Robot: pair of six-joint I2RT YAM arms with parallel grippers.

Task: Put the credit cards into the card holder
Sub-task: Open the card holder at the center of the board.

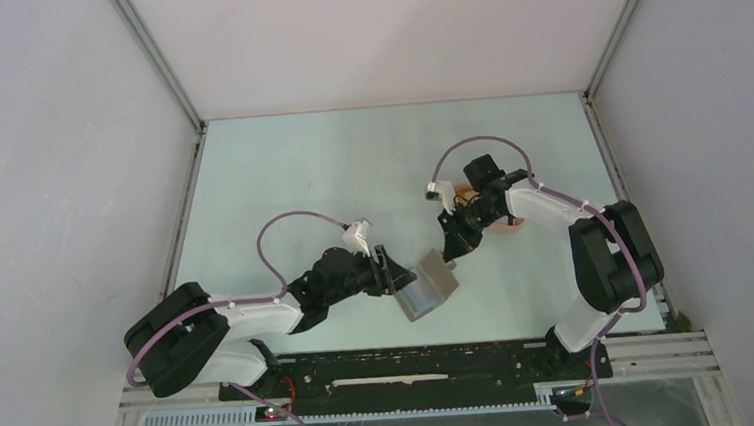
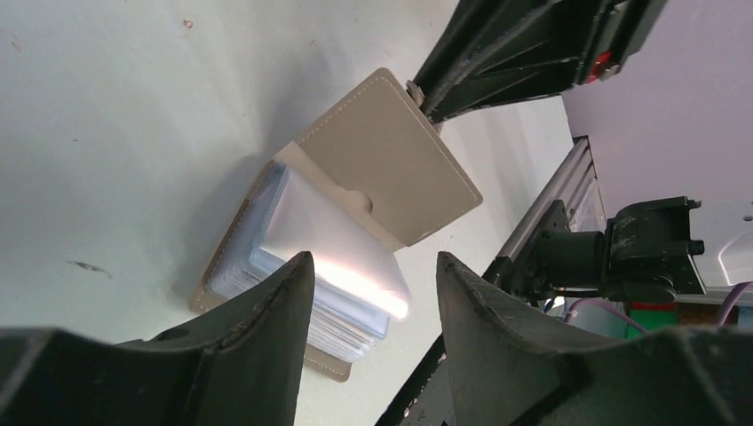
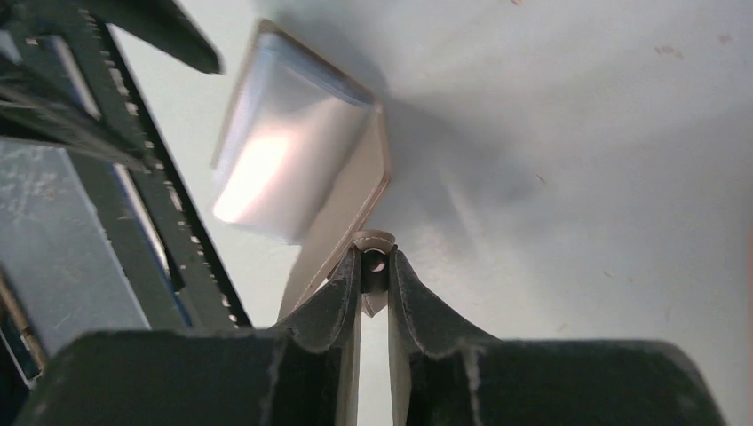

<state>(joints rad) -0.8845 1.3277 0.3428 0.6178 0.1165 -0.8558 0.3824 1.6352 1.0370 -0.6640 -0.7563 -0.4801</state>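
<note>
The grey card holder (image 1: 428, 288) lies on the pale green table (image 1: 330, 176), in the middle between your two arms and close to the near edge. It sits slantwise, one end toward the left arm and the other toward the right. Your left gripper (image 1: 389, 270) is just beside its left end, and your right gripper (image 1: 451, 251) is at its far right corner, so both arms reach it, with the left nearer to the open pockets. From the left wrist, the holder lies straight ahead of and just beyond the fingers (image 2: 266, 337). Its cover (image 2: 386, 164) is raised and tilted back, and a stack of clear sleeves (image 2: 328, 257) is exposed beneath, catching a bright glare. The near corner of that stack points into the gap between your left fingers. Those fingers stand roughly half apart and hold nothing. I cannot tell whether they brush the sleeves, though they appear just short of them. Your right gripper's jaws are pressed almost together, pinching the edge of the cover and holding it up, which shows plainly from the right wrist. A peach tray (image 1: 507, 226) peeks out from behind the right forearm. The credit cards cannot be made out in any view, and the next move is likely to lay the cover down open and let go of it.
</note>
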